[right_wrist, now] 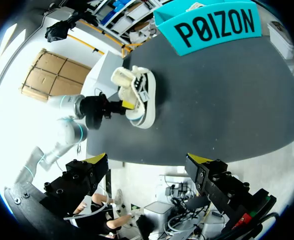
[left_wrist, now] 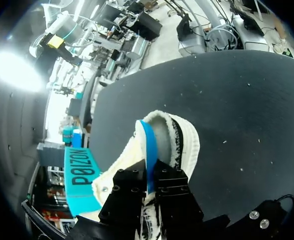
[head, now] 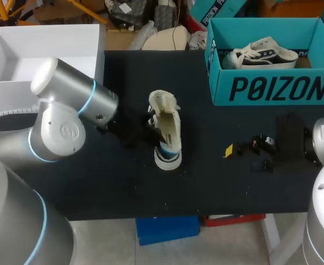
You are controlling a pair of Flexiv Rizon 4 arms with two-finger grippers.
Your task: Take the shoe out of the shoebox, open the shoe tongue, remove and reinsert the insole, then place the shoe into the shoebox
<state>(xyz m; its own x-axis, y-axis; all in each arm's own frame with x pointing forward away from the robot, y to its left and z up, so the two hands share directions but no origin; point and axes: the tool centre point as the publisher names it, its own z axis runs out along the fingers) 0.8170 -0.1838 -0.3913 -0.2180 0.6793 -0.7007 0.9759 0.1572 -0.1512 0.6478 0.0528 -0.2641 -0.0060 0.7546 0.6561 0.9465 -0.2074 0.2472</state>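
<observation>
Shoe (head: 167,127) lies in the middle of the dark bench (head: 222,187), its fleecy lining showing. The left jaws are nearly closed, pinching the blue insole (left_wrist: 149,145) at the shoe. The right jaws stand wide apart, holding nothing, over the bench's right side, well apart from the shoe. The teal shoebox (head: 272,88) at the far right corner holds a second shoe (head: 264,54).
</observation>
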